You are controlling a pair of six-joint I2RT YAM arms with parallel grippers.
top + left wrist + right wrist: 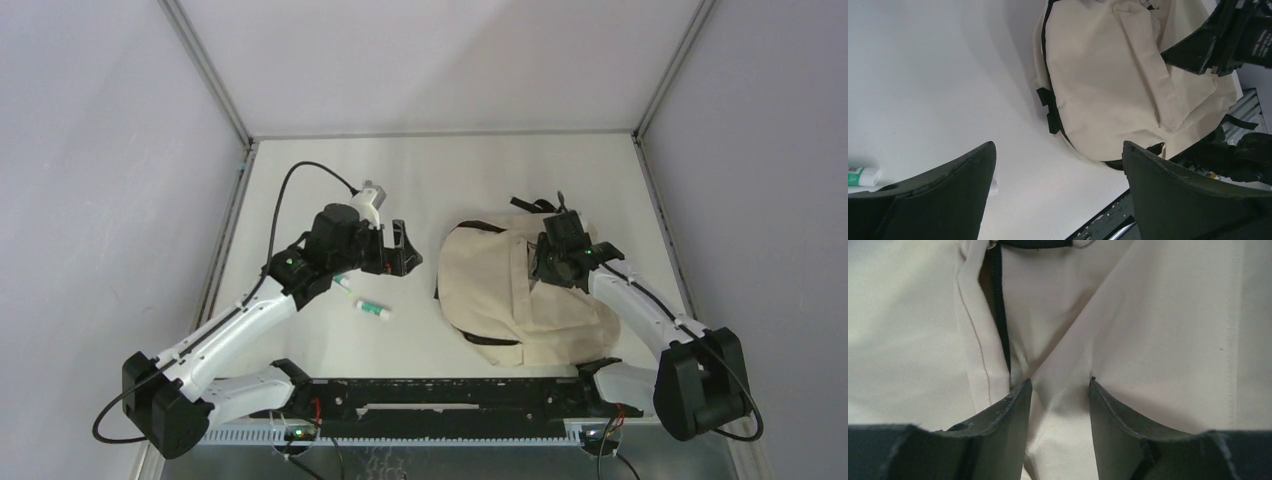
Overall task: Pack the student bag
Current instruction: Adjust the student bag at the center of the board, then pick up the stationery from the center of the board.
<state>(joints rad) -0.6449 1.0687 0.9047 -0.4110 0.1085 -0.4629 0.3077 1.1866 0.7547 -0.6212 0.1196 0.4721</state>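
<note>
The student bag [500,290], beige canvas with black trim, lies flat on the table right of centre. It also shows in the left wrist view [1108,75] and fills the right wrist view [1173,315]. My right gripper [555,262] sits on the bag's upper right part. Its jaws [1060,381] are part open around a raised fold of beige fabric beside the black zip [998,315]. My left gripper [405,250] hovers over the table just left of the bag. It is open and empty [1058,145].
A green-and-white tube [375,311] lies on the table under the left arm and shows at the left edge of the left wrist view [860,176]. A thin pen-like item [345,285] lies beside it. A black rail [450,395] runs along the near edge.
</note>
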